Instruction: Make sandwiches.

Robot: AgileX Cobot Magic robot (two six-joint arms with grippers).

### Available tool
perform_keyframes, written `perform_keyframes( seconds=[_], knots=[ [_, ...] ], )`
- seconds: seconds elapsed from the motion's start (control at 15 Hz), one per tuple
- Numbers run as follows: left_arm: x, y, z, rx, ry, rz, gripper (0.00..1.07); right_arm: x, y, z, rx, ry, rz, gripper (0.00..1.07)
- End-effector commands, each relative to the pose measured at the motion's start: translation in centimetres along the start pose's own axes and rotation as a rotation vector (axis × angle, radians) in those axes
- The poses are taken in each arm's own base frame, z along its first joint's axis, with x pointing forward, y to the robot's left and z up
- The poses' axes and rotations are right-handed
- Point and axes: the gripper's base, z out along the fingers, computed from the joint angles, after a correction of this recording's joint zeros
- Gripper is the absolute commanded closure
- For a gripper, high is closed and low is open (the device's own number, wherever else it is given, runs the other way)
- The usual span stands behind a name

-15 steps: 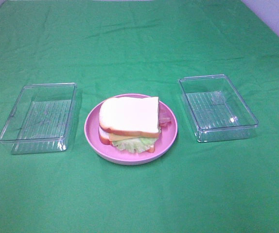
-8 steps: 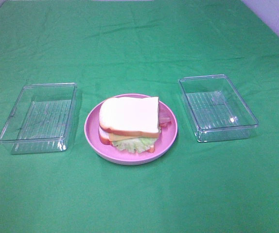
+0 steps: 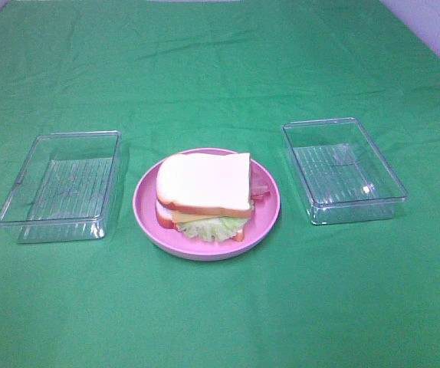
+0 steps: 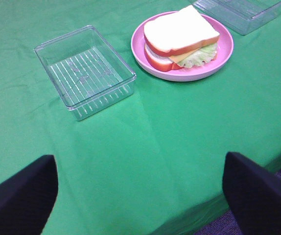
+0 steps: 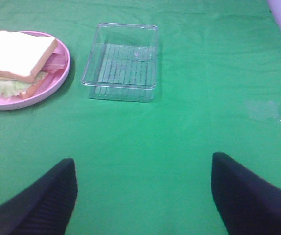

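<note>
one assembled sandwich (image 3: 205,195) sits on a round pink plate (image 3: 270,207) at the middle of a green tablecloth (image 3: 220,69). top layer is a white bread slice with orange-brown crust (image 3: 205,182); under it a thin yellow cheese square (image 3: 187,217), then a ruffled pale-green lettuce leaf (image 3: 214,227), then the lower bread slice (image 4: 155,58). reddish-pink bacon strips (image 3: 260,188) poke out on the side nearest the right arm.

two clear rectangular plastic trays flank the plate, each just beside it but not touching: left clear tray (image 3: 63,184), right clear tray (image 3: 343,169). both show only their ribbed floors.

left gripper (image 4: 140,196): jaws spread wide, nothing between them, only cloth. the left tray lies ahead of it; the sandwich and plate lie further ahead, off toward the right arm's side.

right gripper (image 5: 143,193): jaws also wide apart, nothing held. right tray is straight ahead, well apart from the fingertips; sandwich further off toward the left arm's side.

neither gripper shows in the high camera. a faint pale smudge (image 5: 265,110) on the cloth out to the right gripper's outer side, possibly a scrap of clear film, too blurred to say.
</note>
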Motion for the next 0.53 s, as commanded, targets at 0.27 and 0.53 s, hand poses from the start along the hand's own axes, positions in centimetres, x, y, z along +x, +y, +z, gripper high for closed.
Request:
perform_keyframes(
  seconds=[0.27, 0.53],
  knots=[
    [-0.01, -0.04, 0.12, 0.003, -0.006, -0.015, 0.21, 0.01, 0.04, -0.19, 0.013, -0.026, -0.008, 0.35],
    [0.03, -0.03, 0.05, -0.012, -0.012, -0.020, 0.21, 0.01, 0.04, -0.19, 0.013, -0.026, -0.008, 0.35]
  ],
)
